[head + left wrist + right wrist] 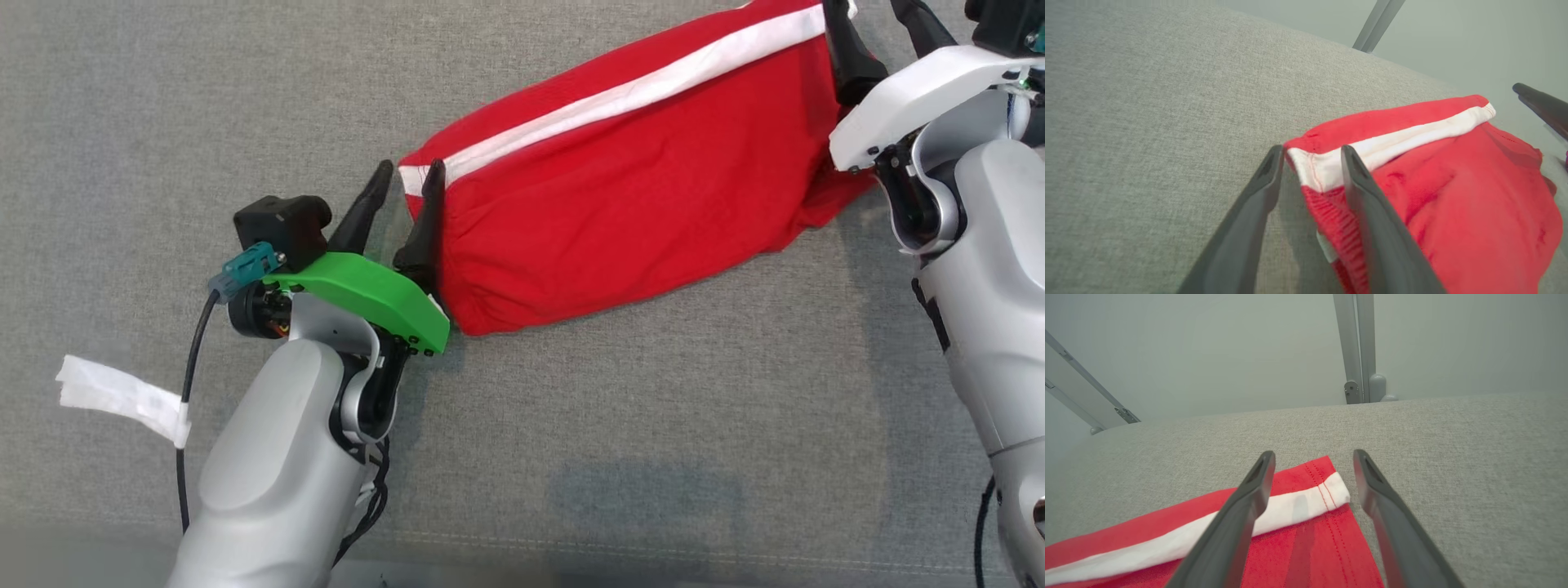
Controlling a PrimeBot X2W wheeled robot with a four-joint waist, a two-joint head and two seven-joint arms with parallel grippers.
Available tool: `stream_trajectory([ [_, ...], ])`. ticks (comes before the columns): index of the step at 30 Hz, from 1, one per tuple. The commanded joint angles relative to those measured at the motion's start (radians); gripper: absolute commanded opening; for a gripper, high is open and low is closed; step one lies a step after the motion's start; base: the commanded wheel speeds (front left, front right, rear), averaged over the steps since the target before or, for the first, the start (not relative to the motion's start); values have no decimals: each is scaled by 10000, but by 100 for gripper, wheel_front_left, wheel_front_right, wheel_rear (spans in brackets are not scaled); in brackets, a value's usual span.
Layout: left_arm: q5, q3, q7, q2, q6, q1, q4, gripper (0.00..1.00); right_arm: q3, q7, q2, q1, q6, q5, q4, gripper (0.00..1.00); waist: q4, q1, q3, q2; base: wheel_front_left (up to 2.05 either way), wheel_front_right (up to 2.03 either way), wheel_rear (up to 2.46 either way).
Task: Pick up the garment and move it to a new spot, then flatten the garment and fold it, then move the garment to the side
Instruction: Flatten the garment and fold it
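Jaws parted, both: my left gripper [408, 171] straddles the garment's [620, 188] waistband end, my right gripper [878, 24] its hem end, long axis between.

Grey fabric-covered top [245, 98], woven texture, w/ a stitched seam [653, 545] running along the near edge. Lying on it: red garment [620, 204], white stripe [620, 94] down its far side, set at a slant from approx the middle out toward the far right. Mostly flat, rumpled at the right end.
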Motion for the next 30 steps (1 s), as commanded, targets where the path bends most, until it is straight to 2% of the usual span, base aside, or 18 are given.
stream_trajectory([
  [1, 158, 4, -129, 153, 156, 236, -171, 100, 226, 88, -227, 227, -14, -166, -313, 100, -185, 1, -229, 80, 0, 0, 0],
  [5, 649, -193, -498, 393, 480, 692, -907, 100, 380, 325, -542, 497, -14, -328, -1209, 100, -354, 1, -517, 80, 0, 0, 0],
  [9, 1528, -472, -1043, 811, 1013, 1367, -2029, 100, 341, 978, -931, 904, -14, -761, -2047, 100, -380, 1, -692, 80, 0, 0, 0],
  [10, 1528, -472, -1043, 811, 1013, 1367, -2029, 100, 341, 978, -931, 904, -14, -761, -2047, 100, -380, 1, -692, 80, 0, 0, 0],
  [13, 2150, -668, -1417, 1095, 1364, 1993, -2978, 100, 87, 2201, -1076, 1248, -14, -1100, -2428, 100, -217, 1, -684, 80, 0, 0, 0],
  [17, 2460, -774, -1615, 1156, 1508, 2310, -3342, 100, 79, 2888, -1177, 1412, -14, -1398, -2569, 100, 6, 1, -566, 80, 0, 0, 0],
  [22, 2726, -887, -1794, 807, 1516, 2694, -3550, 100, -31, 3489, -1276, 1625, -16, -1783, -2312, 100, 428, 1, -377, 80, 0, 0, 0],
  [25, 2769, -847, -1857, 553, 1381, 2870, -3428, 100, -139, 3658, -1304, 1759, -16, -2002, -1943, 100, 741, 1, -330, 80, 0, 0, 0],
  [30, 2935, -591, -1849, 361, 1194, 3102, -3418, 100, -255, 3872, -1285, 1753, -16, -2200, -1424, 100, 894, 1, -368, 80, 0, 0, 0],
])
